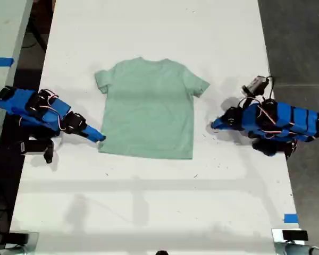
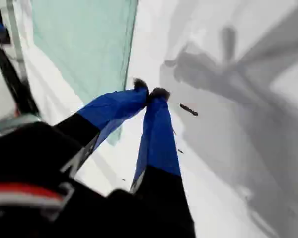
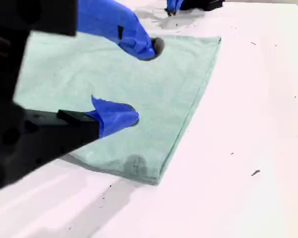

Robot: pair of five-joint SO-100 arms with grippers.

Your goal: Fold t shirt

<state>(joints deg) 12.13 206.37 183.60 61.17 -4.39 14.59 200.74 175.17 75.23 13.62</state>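
Cloth like this will be light, limp and prone to sliding, so plan on pinching rather than pushing. On the white table (image 1: pixel 149 212) the t shirt (image 1: pixel 149 111) lies flat, neck toward the exterior view's top. My second gripper (image 3: pixel 143 82) hovers spread wide over the hem corner (image 3: pixel 159 179) on the exterior view's left; grip there. My first gripper (image 2: pixel 151 91) sits pinched closed, empty, just off the opposite edge.

Matt mint cloth t shirt (image 1: pixel 149 109) on smooth white table (image 1: pixel 149 202).
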